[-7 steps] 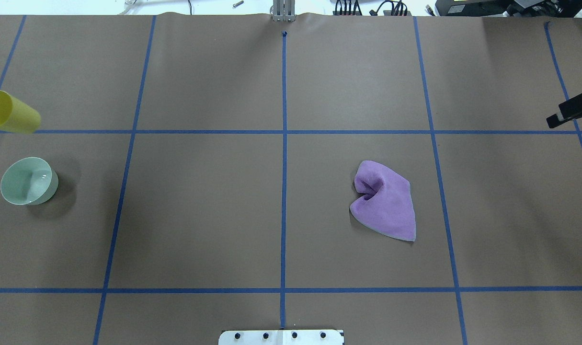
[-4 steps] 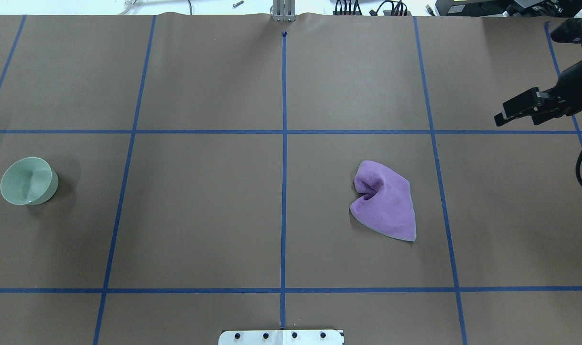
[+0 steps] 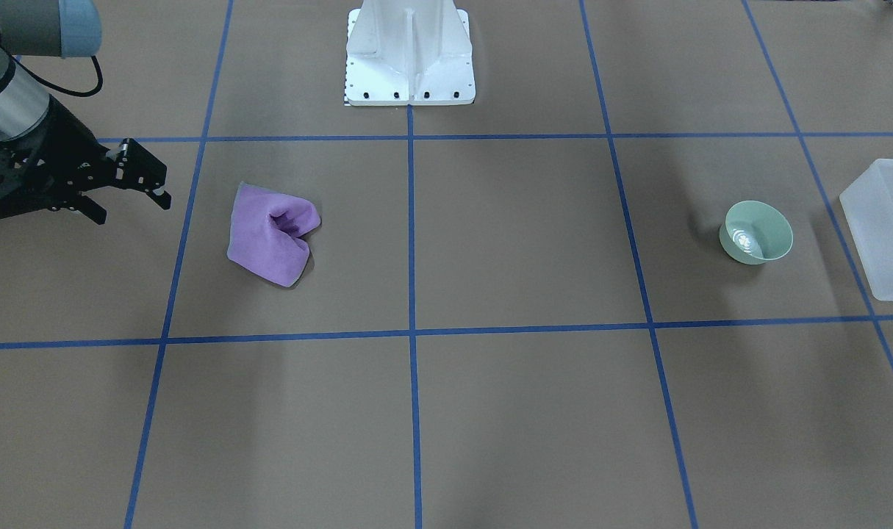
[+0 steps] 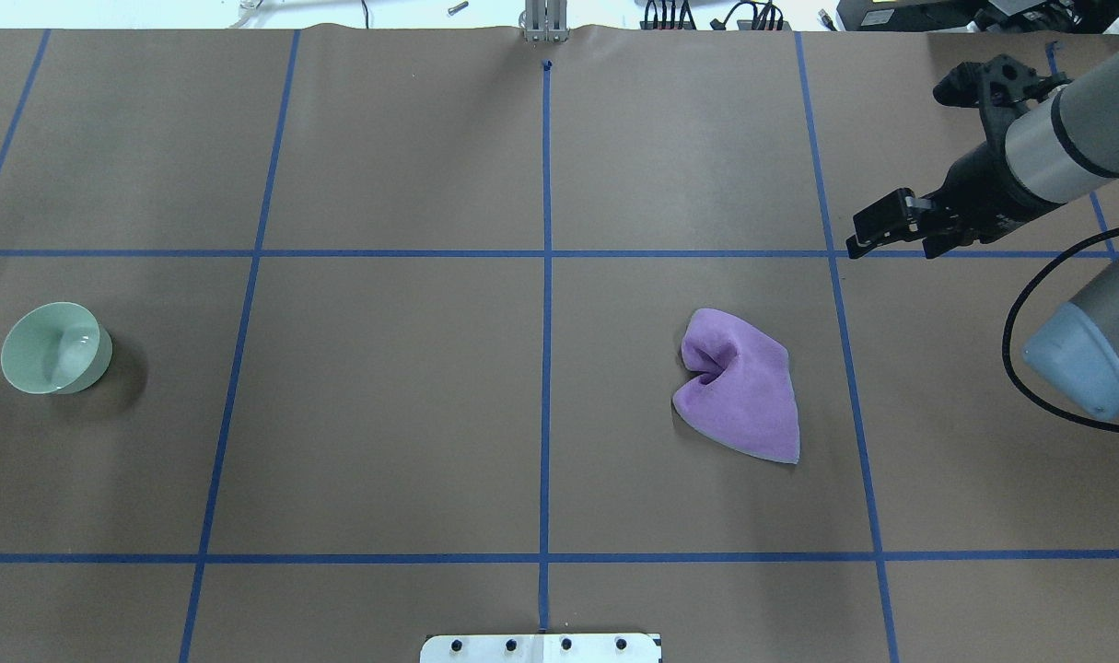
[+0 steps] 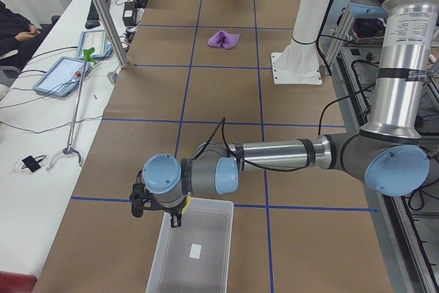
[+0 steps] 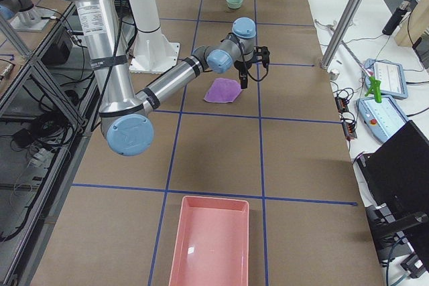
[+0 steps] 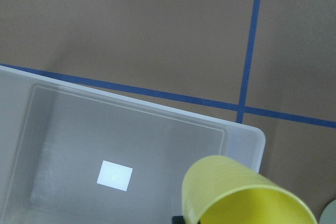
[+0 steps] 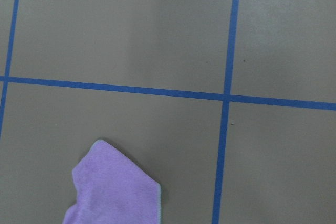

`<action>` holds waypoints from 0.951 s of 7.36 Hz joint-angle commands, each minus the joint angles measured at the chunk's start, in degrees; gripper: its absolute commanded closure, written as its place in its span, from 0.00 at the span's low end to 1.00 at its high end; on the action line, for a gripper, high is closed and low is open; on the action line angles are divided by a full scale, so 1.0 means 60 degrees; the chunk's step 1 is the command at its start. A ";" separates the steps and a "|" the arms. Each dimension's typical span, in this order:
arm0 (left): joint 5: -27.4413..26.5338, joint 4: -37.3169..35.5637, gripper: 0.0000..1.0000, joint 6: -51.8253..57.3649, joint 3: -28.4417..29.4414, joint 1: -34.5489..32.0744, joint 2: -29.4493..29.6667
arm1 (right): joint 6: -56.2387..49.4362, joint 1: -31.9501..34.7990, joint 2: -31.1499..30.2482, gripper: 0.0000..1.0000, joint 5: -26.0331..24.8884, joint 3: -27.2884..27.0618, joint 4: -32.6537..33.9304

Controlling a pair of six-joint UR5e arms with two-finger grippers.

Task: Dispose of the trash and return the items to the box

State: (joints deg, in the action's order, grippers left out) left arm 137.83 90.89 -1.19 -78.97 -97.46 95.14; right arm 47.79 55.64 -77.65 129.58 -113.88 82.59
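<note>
Right gripper (image 3: 133,209), jaws wide, has swung toward the crumpled purple cloth (image 3: 273,242): soft, so pinch its raised fold. Left gripper (image 5: 171,216) holds the small, light yellow plastic cup (image 7: 247,195).

Overhead and front cameras face each other, both looking down on the purple cloth (image 4: 743,396); end cameras look lengthwise; left wrist camera sits close above the box (image 7: 79,129).

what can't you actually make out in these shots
- Yellow cup: in the left wrist view, the bottom edge cuts off part of its rim and the left gripper fingers, so the grip is unclear.
- Box: in the front-facing view, the right edge cuts it off; the overhead view misses it entirely.
- Purple cloth: in the right wrist view, the bottom edge cuts off part of it.
</note>
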 commanded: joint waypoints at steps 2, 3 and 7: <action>-0.0238 0.0812 1.00 -0.1259 0.0504 0.1020 0.0009 | 0.0662 -0.0818 0.0255 0.00 -0.0691 -0.0019 0.0004; -0.0238 0.1398 1.00 -0.1716 0.0737 0.1198 -0.0050 | 0.0692 -0.1097 0.0285 0.00 -0.0911 0.0054 0.0018; -0.0238 0.1622 0.77 -0.1647 0.0842 0.1551 -0.0607 | 0.0999 -0.1713 0.0314 0.00 -0.1162 0.0215 0.0077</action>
State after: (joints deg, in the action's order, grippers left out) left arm 136.41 100.04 -11.13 -73.92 -88.42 92.35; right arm 52.95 46.50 -75.84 122.87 -112.84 82.97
